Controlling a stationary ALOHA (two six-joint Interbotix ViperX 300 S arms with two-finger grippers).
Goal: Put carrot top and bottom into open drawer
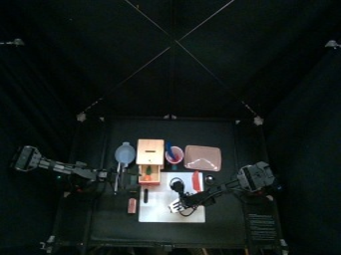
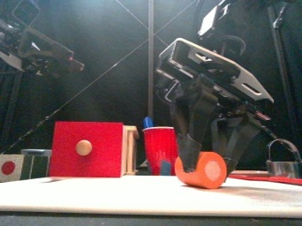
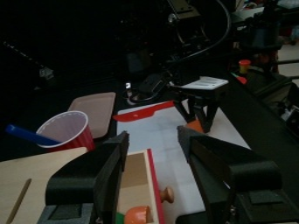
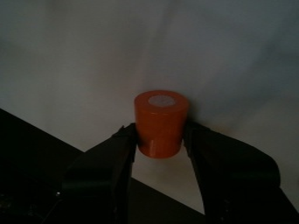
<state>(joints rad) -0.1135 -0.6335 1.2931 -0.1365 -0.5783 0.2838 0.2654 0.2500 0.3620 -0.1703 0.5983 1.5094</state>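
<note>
One stubby orange carrot piece [image 4: 160, 118] lies on its side on a white sheet [image 4: 222, 52]. My right gripper [image 4: 159, 131] straddles it, jaws open and close to its sides. The front view shows the same carrot piece [image 2: 203, 172] low between the right gripper's [image 2: 203, 163] fingers. My left gripper [image 3: 156, 140] hangs open over the wooden box's drawer [image 3: 146, 171], holding nothing. A small orange thing [image 3: 138, 214], possibly the other carrot piece, lies in the drawer. From above, the drawer [image 1: 150, 179] sits left of the right gripper [image 1: 182, 205].
A red cup [image 2: 160, 148] with a blue stick in it stands behind the sheet, beside the box's red face [image 2: 88, 148]. A brownish-pink square [image 1: 202, 156] and a grey-blue dish [image 1: 126, 152] lie at the back. A red stick-like thing [image 1: 197, 182] rests on the sheet.
</note>
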